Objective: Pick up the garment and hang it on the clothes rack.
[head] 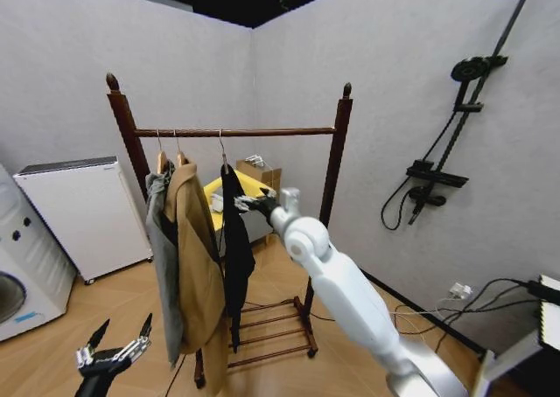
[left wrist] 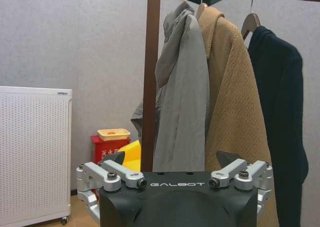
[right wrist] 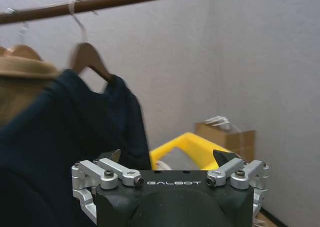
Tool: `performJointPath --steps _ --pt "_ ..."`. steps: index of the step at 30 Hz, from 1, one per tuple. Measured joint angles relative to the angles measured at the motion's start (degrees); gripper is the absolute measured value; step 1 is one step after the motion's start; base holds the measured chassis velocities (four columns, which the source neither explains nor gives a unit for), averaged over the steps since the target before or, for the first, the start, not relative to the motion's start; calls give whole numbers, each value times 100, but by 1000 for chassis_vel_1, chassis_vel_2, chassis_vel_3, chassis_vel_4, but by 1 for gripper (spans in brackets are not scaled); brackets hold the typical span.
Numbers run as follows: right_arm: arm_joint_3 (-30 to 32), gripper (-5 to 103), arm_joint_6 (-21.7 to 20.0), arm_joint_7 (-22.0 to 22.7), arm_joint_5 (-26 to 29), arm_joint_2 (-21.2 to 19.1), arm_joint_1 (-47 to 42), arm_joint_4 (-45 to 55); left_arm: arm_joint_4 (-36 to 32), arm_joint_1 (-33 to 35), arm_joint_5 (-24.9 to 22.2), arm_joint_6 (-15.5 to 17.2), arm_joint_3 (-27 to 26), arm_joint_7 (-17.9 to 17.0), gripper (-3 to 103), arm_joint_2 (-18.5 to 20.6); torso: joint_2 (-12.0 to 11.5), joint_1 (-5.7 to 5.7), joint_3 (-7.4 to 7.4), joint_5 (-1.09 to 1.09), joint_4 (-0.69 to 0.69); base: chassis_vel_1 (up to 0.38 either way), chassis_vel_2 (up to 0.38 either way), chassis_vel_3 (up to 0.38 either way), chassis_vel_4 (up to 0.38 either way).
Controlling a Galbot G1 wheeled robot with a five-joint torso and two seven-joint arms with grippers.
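in a grey-walled corner with wood flooring, the garment (head: 234, 240) hangs lengthwise from its hanger on the clothes rack (head: 236, 132), third of 3 pieces beside a tan coat (head: 197, 257) and a grey jacket (head: 159, 240). the right pincer (head: 254, 203), nearer arm, sits just beside the jacket's shoulder, fingers spread, holding nothing. the left pincer (head: 109, 351) waits level with the hanging clothes, also spread.

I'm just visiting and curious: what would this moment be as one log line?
black jacket: hanging on rack bar | right claw: open, beside jacket | left claw: open, idle
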Motion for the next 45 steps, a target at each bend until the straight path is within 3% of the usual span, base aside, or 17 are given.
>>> performJointPath --steps 2,5,7,8,16,27,45 --pt "162 100 38 -89 -161 -7 -209 62 0 0 0 0 0 0 100 0 0 0 0 -1 0 0 0 0 0" --pt "831 100 415 -395 -946 14 -1165 177 0 0 0 0 0 1 100 0 0 0 0 0 3 0 0 0 0" --pt "944 100 476 -439 -1073 29 -1320 182 0 0 0 0 0 -1 100 0 0 0 0 0 2 0 0 0 0" --pt "1255 100 681 -541 -1391 69 -1744 196 0 0 0 0 0 1 100 0 0 0 0 -1 2 0 0 0 0" --pt "1728 100 1265 -884 -1918 131 -2400 122 0 0 0 0 0 0 100 0 0 0 0 -2 4 0 0 0 0" --pt "2077 100 1532 -896 -1911 234 -2975 438 0 0 0 0 0 1 100 0 0 1 1 -2 3 0 0 0 0" --pt "2316 100 1563 -893 -1536 123 -3025 782 0 0 0 0 0 1 100 0 -1 1 1 -2 3 -13 -50 -52 -12"
